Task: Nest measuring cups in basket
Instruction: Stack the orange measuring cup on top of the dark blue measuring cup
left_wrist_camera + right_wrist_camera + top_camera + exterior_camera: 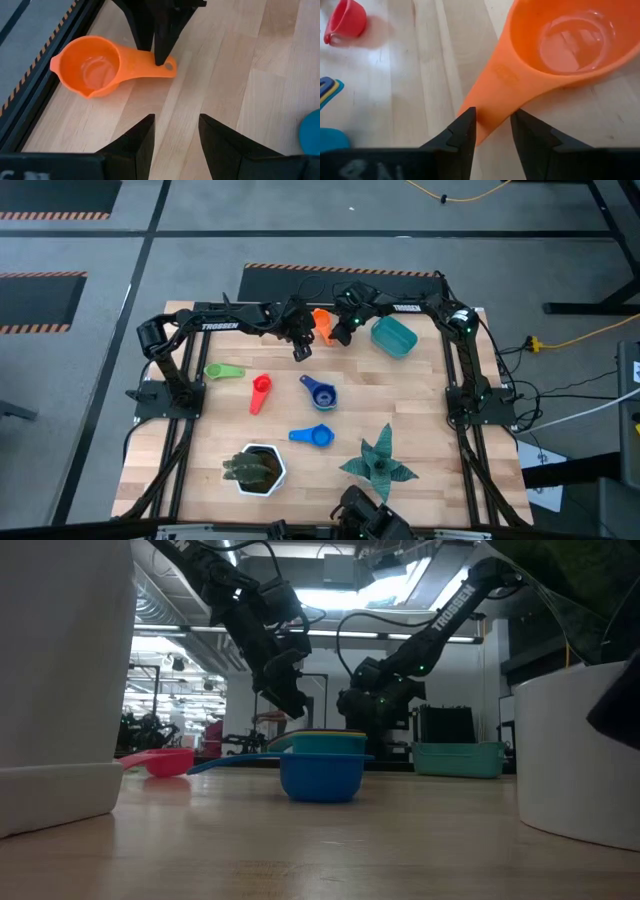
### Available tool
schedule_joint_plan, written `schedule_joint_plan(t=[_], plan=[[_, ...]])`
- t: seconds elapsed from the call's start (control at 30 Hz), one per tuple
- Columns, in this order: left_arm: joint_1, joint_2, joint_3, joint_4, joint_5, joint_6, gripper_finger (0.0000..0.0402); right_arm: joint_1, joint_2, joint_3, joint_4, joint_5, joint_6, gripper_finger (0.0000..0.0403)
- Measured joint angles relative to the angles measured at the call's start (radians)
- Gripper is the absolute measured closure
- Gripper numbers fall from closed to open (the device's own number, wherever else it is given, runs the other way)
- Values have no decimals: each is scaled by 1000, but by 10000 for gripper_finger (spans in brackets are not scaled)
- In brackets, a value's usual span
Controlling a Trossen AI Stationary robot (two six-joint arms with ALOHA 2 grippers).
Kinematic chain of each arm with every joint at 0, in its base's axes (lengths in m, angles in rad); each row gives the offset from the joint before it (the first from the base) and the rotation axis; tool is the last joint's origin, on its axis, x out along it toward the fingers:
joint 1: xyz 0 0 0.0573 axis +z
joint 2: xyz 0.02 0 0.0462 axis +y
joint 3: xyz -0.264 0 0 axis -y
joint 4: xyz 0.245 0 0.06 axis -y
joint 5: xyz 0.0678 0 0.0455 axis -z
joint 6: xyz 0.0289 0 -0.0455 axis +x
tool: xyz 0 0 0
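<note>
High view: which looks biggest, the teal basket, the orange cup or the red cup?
1. Basket, clearly the biggest.
2. Orange cup and red cup: can't rank them, since the arms hide part of the orange one.

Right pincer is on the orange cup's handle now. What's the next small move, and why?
Probably grip the orange cup, lift it slightly and carry it toward the teal basket. The right pincer is closing on its handle, the cup sits on the table, and the left pincer is open and empty beside it.
</note>
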Motion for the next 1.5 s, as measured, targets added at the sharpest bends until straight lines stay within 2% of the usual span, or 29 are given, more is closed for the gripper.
schedule_joint_plan(t=[0.6,1.13,1.33,1.5], plan=[[0,0,0,0,0,0,256,0,-2,0,2,-3,-5,383],[0,0,0,0,0,0,256,0,-15,0,-11,-17,-43,389],[0,0,0,0,0,0,256,-1,-65,18,-111,32,-97,390],[0,0,0,0,0,0,256,-1,-107,48,-184,34,-111,390]])
